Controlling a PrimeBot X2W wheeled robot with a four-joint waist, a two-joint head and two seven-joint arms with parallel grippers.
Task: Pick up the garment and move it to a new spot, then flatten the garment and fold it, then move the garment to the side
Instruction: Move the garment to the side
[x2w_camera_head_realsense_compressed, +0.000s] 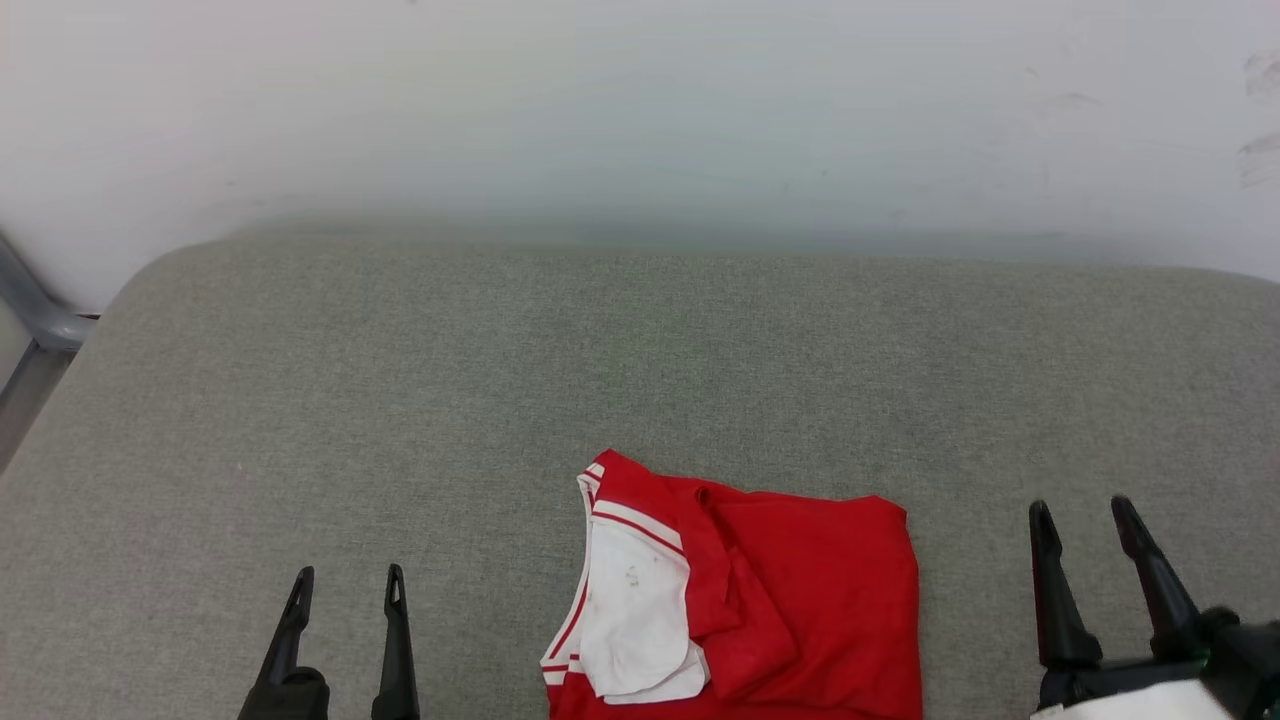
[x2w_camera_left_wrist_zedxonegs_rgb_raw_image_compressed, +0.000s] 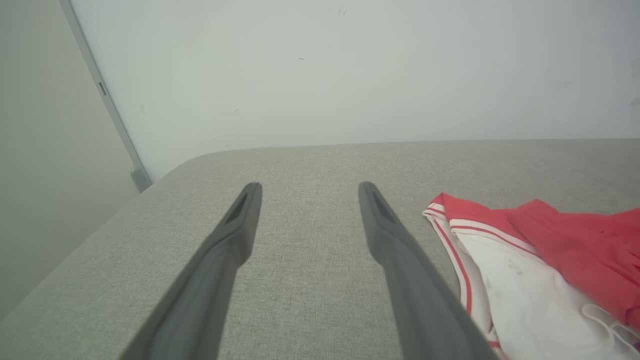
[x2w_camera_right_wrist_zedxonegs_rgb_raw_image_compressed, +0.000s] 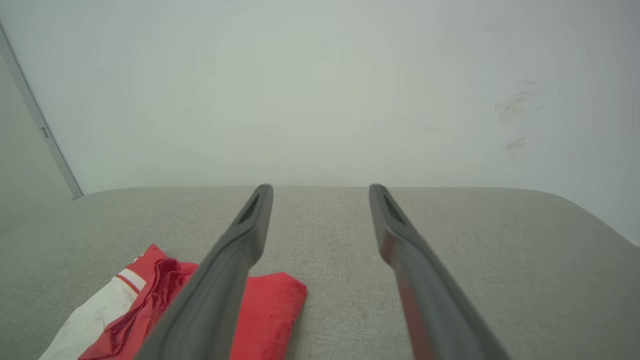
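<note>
Head view: garment (x2w_camera_head_realsense_compressed: 800, 600) bunched, bottom centre on grey cushion (x2w_camera_head_realsense_compressed: 500, 380); left gripper (x2w_camera_head_realsense_compressed: 350, 572) and right gripper (x2w_camera_head_realsense_compressed: 1081, 503) flank it, fingers spread, empty, clear of cloth.

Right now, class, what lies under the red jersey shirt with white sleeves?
The grey woven fabric surface shows around the red jersey shirt; the patch beneath it and its lower layers are covered.

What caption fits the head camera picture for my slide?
Loosely folded red-and-white garment lies on the grey cushion between the open left gripper and open right gripper.
</note>
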